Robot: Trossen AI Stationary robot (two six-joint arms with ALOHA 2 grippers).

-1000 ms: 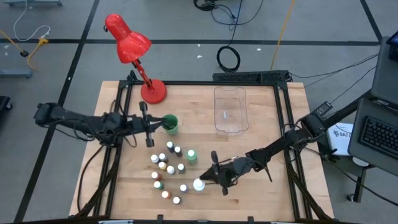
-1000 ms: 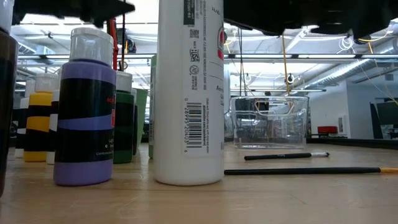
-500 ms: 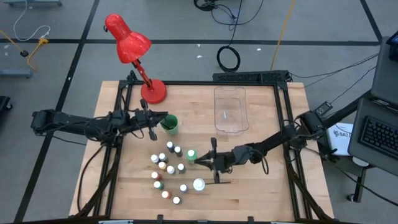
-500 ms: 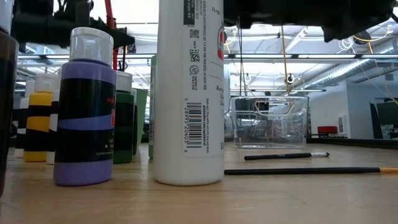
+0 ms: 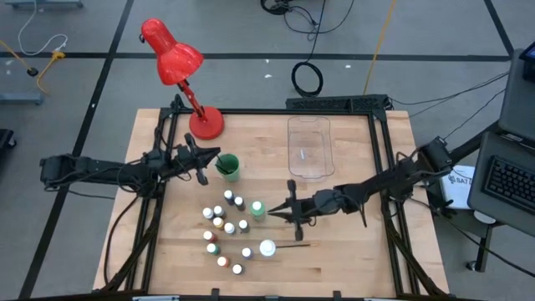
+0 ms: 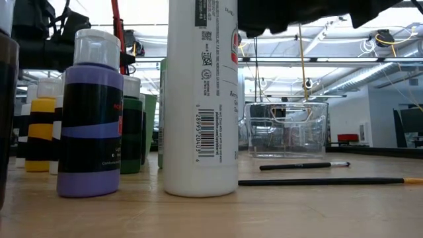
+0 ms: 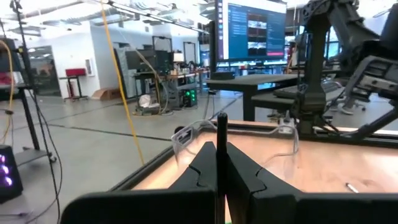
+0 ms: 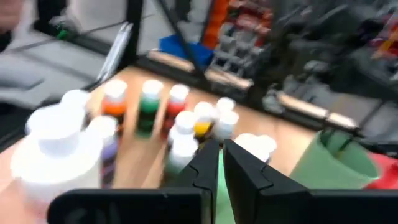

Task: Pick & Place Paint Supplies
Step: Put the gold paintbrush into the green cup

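Note:
My left gripper (image 5: 207,160) (image 7: 221,149) hangs just left of the green cup (image 5: 227,167), shut on a thin dark paintbrush (image 7: 221,127). My right gripper (image 5: 276,213) (image 8: 217,149) is shut above the table, right of the green bottle (image 5: 257,208). Nothing shows between its fingers. Several small white-capped paint bottles (image 5: 224,227) stand on their bases at the centre. The white bottle (image 5: 267,248) (image 6: 201,99) stands nearer the front edge. One paintbrush (image 5: 292,245) lies flat beside it, and another paintbrush (image 6: 304,166) lies beyond it in the low view. My left gripper pinches the paintbrush's shaft (image 7: 221,140) between its two fingers. One end sticks out past the fingertips and the rest is hidden behind the fingers. The fingers come about level from the table's left. The brush is lifted clear of the table.
A clear plastic bin (image 5: 310,148) (image 6: 285,129) stands at the far centre-right. A red desk lamp (image 5: 180,67) stands on its round base at the far left corner. The black frame rails (image 5: 378,167) run along the table's left and right sides.
My left gripper has sunk and rolled a little beside the green cup, still shut on the paintbrush. My right gripper has gone up and toward the far edge, away from the white bottle and toward the green one, rolling as it went. The bottles and loose brushes have not moved.

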